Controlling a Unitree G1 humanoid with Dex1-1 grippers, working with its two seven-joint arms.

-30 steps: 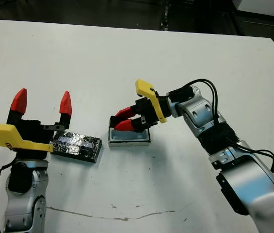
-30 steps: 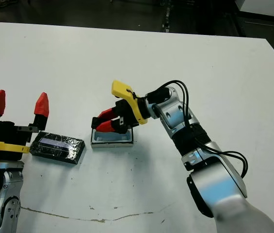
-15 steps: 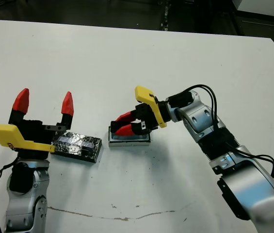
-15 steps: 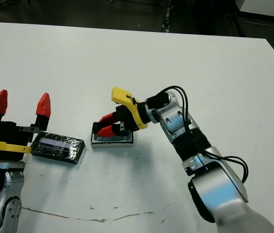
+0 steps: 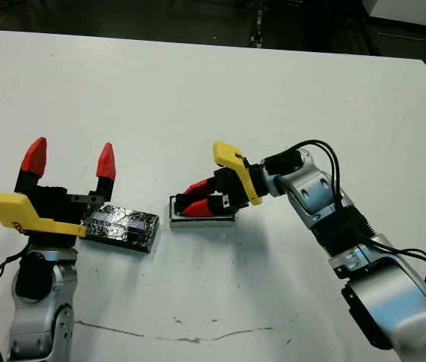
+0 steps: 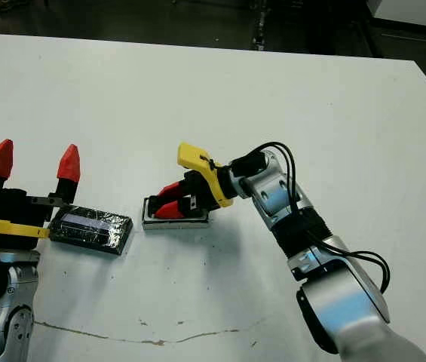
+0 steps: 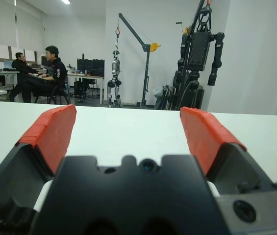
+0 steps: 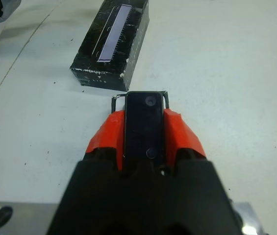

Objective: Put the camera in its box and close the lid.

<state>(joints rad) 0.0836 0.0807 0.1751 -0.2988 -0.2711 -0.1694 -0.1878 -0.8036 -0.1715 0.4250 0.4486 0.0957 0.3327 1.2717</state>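
Lower left of the head view: left gripper (image 5: 71, 160) raised off the table (image 5: 197, 98), fingers spread wide, nothing between them; its wrist view shows only the room beyond, with seated people far off. Just right of it, lower left of centre, the lid (image 5: 122, 226) lies flat on the table, pale stripe up, untouched, close beside the box but apart from it. Centre of frame: the box (image 5: 201, 219) sits open, mostly covered by the right gripper (image 5: 194, 204), which reaches in from the right and lies low over it. Right wrist view shows that gripper's fingers (image 8: 182, 137) clamped on the long sides of the camera (image 8: 143, 125), with the box's thin rim just showing past the camera's far end. Whether the camera is seated in the tray or just above it, cannot tell. Judgement: the step in hand is placing the camera into the box. Next move calls for settling it flat between the walls, letting go, and backing the arm out to the right before the lid is fetched.
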